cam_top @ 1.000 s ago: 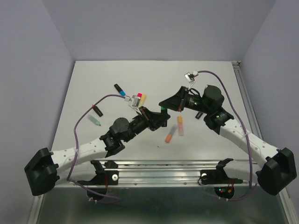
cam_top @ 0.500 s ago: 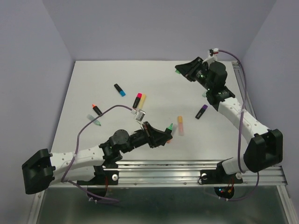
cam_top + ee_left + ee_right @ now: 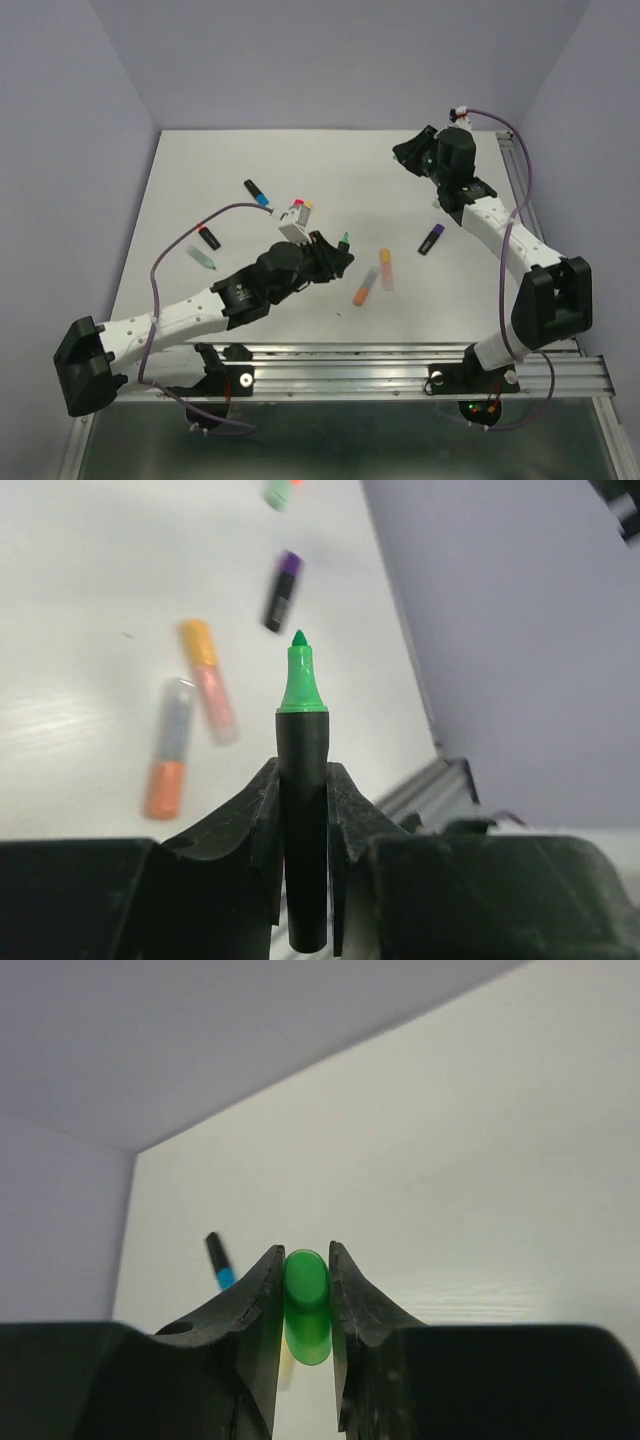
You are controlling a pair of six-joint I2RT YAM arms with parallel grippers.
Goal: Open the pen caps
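My left gripper (image 3: 338, 252) (image 3: 303, 770) is shut on a black pen body whose bare green tip (image 3: 344, 238) (image 3: 300, 680) points up and away, near the table's middle. Far back on the right, my right gripper (image 3: 403, 153) (image 3: 304, 1255) is shut on the green pen cap (image 3: 307, 1305), which sits upright between its fingers. That cap barely shows in the top view. Capped pens lie on the table: blue (image 3: 257, 192) (image 3: 219, 1265), purple (image 3: 431, 239) (image 3: 281, 590), orange (image 3: 365, 290) (image 3: 165, 752) and a pink pen with an orange cap (image 3: 385, 268) (image 3: 208, 682).
A mint pen (image 3: 203, 259) and a black pen with a red end (image 3: 208, 236) lie at the left. Pink and yellow pens (image 3: 303, 205) peek out behind the left wrist. Purple walls close the back and sides. A metal rail (image 3: 400, 355) runs along the near edge.
The grippers met at the table's middle a second ago. The right arm has swung to the back right with the green cap; the left gripper keeps the uncapped pen and has shifted slightly.
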